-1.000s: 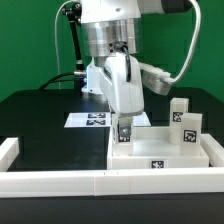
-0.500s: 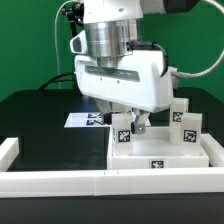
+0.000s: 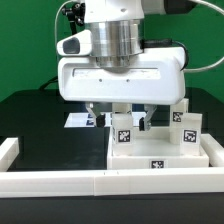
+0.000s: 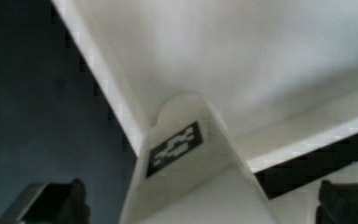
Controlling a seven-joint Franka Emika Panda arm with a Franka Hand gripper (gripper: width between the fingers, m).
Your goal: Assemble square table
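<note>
The square tabletop (image 3: 160, 155) lies flat on the black table (image 3: 45, 125), at the exterior view's right, its front edge just short of the white front rail (image 3: 100, 180). A black-and-white tag (image 3: 157, 164) shows on its front edge. One white leg (image 3: 124, 137) stands upright on the slab near its corner at the exterior view's left, with a tag facing the camera. Two more tagged legs stand at the slab's far side toward the exterior view's right — one (image 3: 188, 132) nearer the camera, the other (image 3: 179, 110) behind it and partly hidden by the arm. A fourth leg cannot be made out.

The gripper (image 3: 124, 118) hangs directly above the upright leg, its broad white body facing the camera. Its two dark fingers (image 3: 108, 119) stand spread, one on each side of the leg's top; from this view it is unclear whether either finger touches the leg. The wrist view agrees: the leg (image 4: 197, 150) rises between the two dark fingertips (image 4: 55, 203), with a visible gap on each side, the white slab (image 4: 247, 50) beneath and the black table surface off to one side.

Behind the arm, the marker board (image 3: 82, 119) lies flat on the table, partly covered by the gripper body. A short white rail (image 3: 8, 150) stands at the exterior view's left edge, and a green backdrop closes the scene.
</note>
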